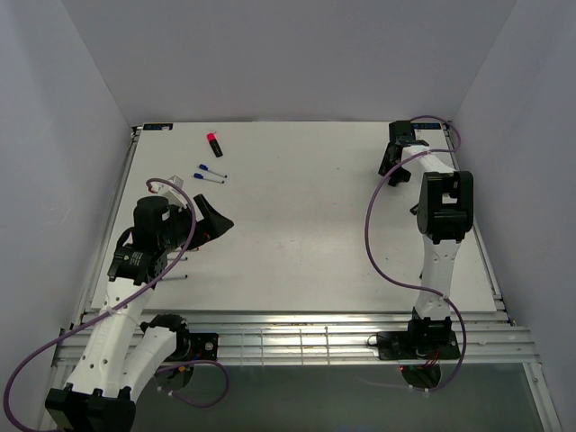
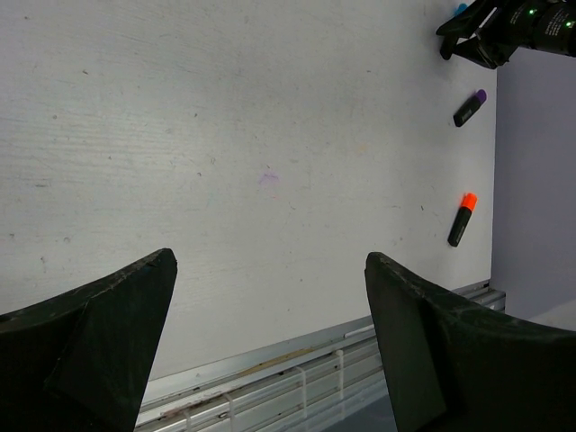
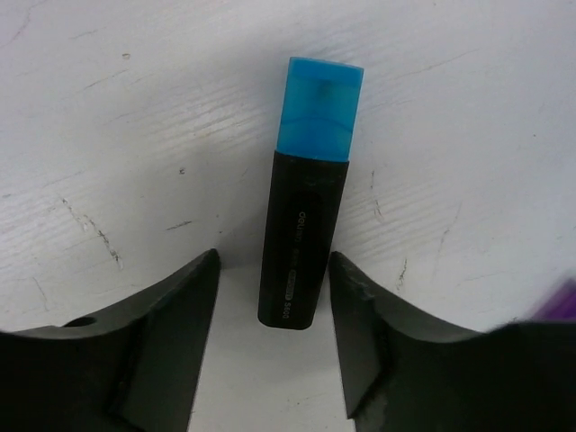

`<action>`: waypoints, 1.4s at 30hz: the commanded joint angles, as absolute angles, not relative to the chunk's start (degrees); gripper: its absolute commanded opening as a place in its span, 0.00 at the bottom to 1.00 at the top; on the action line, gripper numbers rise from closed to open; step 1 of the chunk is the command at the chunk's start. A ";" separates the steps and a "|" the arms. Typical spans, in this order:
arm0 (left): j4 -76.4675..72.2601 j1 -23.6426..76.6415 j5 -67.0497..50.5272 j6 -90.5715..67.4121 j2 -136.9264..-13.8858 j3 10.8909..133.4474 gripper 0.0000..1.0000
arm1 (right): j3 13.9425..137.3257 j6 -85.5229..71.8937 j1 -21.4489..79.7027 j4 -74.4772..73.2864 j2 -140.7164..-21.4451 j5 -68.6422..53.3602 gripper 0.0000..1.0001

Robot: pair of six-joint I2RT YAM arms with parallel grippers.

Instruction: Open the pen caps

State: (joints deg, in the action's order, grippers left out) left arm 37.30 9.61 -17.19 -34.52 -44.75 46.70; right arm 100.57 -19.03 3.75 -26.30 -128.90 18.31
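Observation:
A stubby black marker (image 3: 301, 243) with a cyan cap (image 3: 322, 108) lies flat on the white table. My right gripper (image 3: 274, 267) is open, with its fingers on either side of the marker's bare rear end and a gap on the left side only. In the top view this gripper (image 1: 389, 162) is low at the far right of the table. My left gripper (image 2: 270, 261) is open and empty above the left half of the table (image 1: 223, 223). A purple-capped marker (image 2: 469, 108) and an orange-capped marker (image 2: 462, 219) lie near the right edge.
A black marker with a pink-red cap (image 1: 214, 142) lies at the back left. Two thin white pens with blue caps (image 1: 212, 169) (image 1: 208, 178) lie just in front of it. White walls close in the table on three sides. Metal rails (image 1: 297, 342) run along the near edge.

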 commanded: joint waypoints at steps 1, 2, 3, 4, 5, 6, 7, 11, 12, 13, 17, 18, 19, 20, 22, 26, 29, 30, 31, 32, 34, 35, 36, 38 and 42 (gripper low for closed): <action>36.30 9.58 -18.02 -34.10 -44.21 47.81 0.96 | 99.76 -20.22 3.52 -26.54 -129.55 19.51 0.53; 36.30 9.67 -18.37 -34.19 -44.21 47.73 0.96 | 99.76 -20.04 3.60 -26.63 -129.81 19.69 0.50; 36.30 9.58 -18.46 -34.19 -44.21 47.72 0.96 | 99.76 -19.95 3.60 -26.72 -129.99 19.69 0.44; 36.39 9.58 -18.54 -34.19 -44.21 47.72 0.96 | 99.67 -19.78 3.52 -26.89 -130.08 19.69 0.41; 36.47 9.58 -18.54 -34.19 -44.21 47.72 0.96 | 99.58 -19.51 3.52 -26.89 -130.17 19.51 0.38; 36.74 9.67 -18.54 -34.19 -44.12 47.81 0.96 | 99.32 -19.25 3.52 -26.81 -130.08 19.34 0.29; 36.91 9.58 -18.63 -34.28 -44.03 47.81 0.96 | 99.32 -19.16 3.52 -26.89 -130.17 19.07 0.22; 36.57 9.67 -20.65 -34.19 -45.78 47.90 0.95 | 99.49 -16.88 4.39 -28.64 -128.77 16.26 0.08; 36.48 9.58 -22.39 -34.10 -46.57 48.34 0.94 | 98.97 -16.44 4.83 -28.83 -127.72 16.09 0.08; 36.13 9.67 -23.46 -34.19 -47.45 48.51 0.94 | 96.18 -16.52 6.49 -28.74 -124.05 16.00 0.08; 29.74 9.67 -30.22 -37.26 -51.41 47.47 0.90 | 81.76 -16.17 13.26 -22.42 -109.45 12.14 0.08; 27.45 9.67 -32.32 -38.40 -52.63 46.68 0.88 | 79.39 -16.08 14.58 -21.54 -106.73 10.74 0.08; 25.07 9.67 -36.96 -39.89 -53.26 45.02 0.87 | 76.93 -15.91 17.03 -20.84 -102.09 8.81 0.08; 20.52 9.93 -39.09 -42.51 -54.04 44.39 0.87 | 72.21 -15.91 18.18 -20.31 -100.04 3.57 0.08; 16.54 11.85 -40.51 -45.08 -56.32 43.42 0.86 | 67.00 -15.65 21.51 -17.50 -93.65 -2.25 0.08; 13.46 17.13 -35.88 -46.58 -62.13 46.14 0.86 | 55.74 -15.91 27.24 -13.20 -83.43 -11.40 0.08; 7.42 18.89 -35.77 -49.12 -65.30 45.19 0.83 | 48.44 -17.39 30.58 -9.06 -76.22 -16.33 0.08; 5.29 19.24 -35.77 -51.05 -65.82 44.48 0.82 | 46.43 -17.84 31.28 -8.70 -74.81 -17.04 0.08; 3.36 20.38 -35.86 -51.85 -66.09 43.86 0.81 | 45.80 -18.19 32.94 -8.44 -72.27 -17.57 0.08; 0.29 21.17 -35.77 -52.73 -66.62 42.73 0.80 | 45.27 -18.72 33.83 -7.92 -71.29 -17.93 0.08; -3.33 23.71 -34.72 -54.92 -67.58 41.93 0.80 | 44.48 -19.24 36.28 -7.65 -69.36 -18.10 0.08; -4.73 24.60 -34.19 -55.54 -68.89 41.75 0.79 | 44.30 -19.60 36.99 -7.30 -69.00 -18.45 0.08; -5.01 26.18 -32.80 -56.07 -69.60 41.49 0.79 | 44.30 -20.12 37.70 -7.21 -68.73 -18.54 0.08; -5.79 27.33 -31.47 -57.65 -71.44 41.22 0.77 | 44.21 -20.65 39.54 -6.51 -68.56 -18.46 0.08; -7.03 29.44 -28.48 -59.24 -72.94 40.08 0.73 | 43.51 -22.41 42.18 -4.49 -67.94 -18.46 0.08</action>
